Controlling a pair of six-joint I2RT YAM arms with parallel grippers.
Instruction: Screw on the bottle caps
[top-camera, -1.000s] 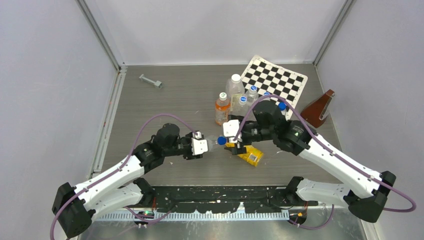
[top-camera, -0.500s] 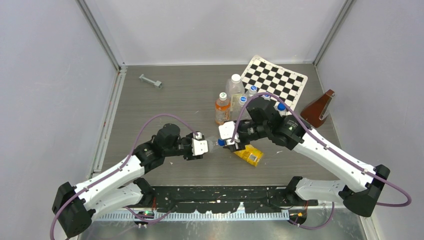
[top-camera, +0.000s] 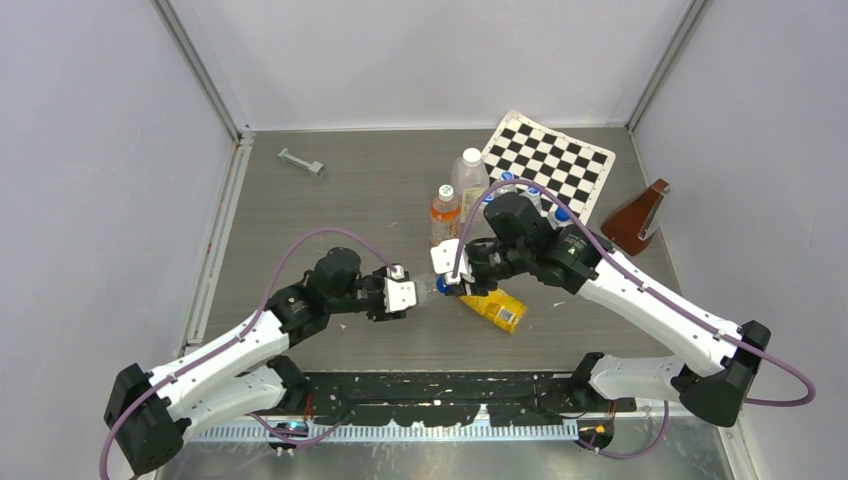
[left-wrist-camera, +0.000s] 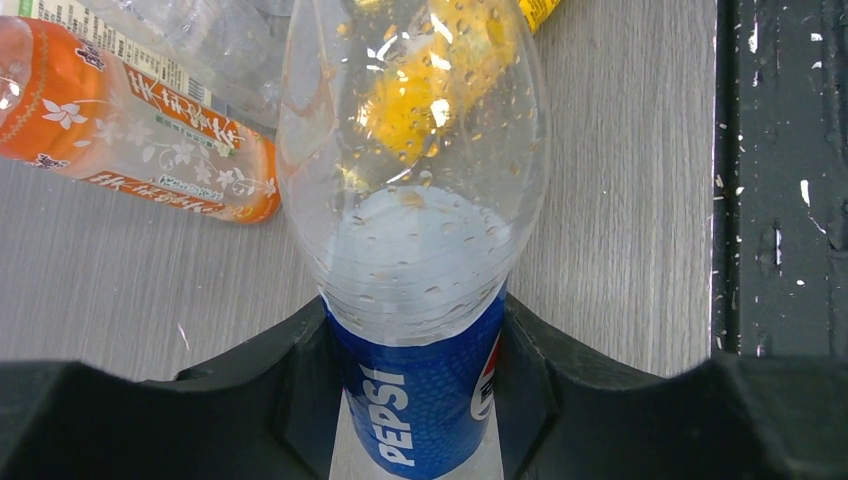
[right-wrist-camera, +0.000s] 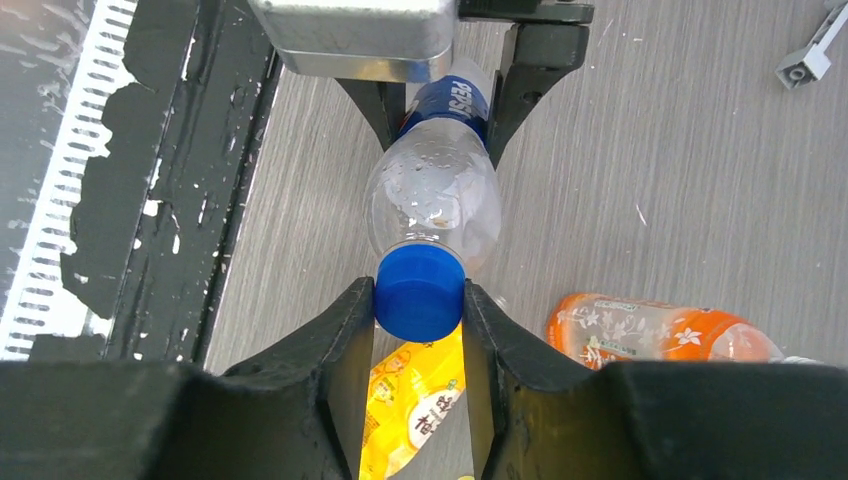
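Note:
My left gripper (left-wrist-camera: 415, 342) is shut on the blue label of the clear Pepsi bottle (left-wrist-camera: 410, 200) and holds it tilted above the table, its neck up toward the right arm. A blue cap (right-wrist-camera: 419, 292) sits on the bottle's mouth. My right gripper (right-wrist-camera: 418, 302) is shut on that cap, one finger on each side. From above, the two grippers meet at the cap (top-camera: 441, 285) near the table's middle. The yellow juice bottle (top-camera: 497, 307) lies on its side just below the right gripper, and it shows between the right fingers (right-wrist-camera: 415, 400).
An orange-drink bottle with a white cap (top-camera: 444, 214) stands behind the grippers, next to a tall clear bottle (top-camera: 470, 175). At the back right are a checkerboard (top-camera: 550, 160) and a brown wedge-shaped object (top-camera: 640, 215). A small grey part (top-camera: 302, 161) lies at the back left.
My right gripper closed on the blue cap. The left gripper and the Pepsi bottle stayed where they were.

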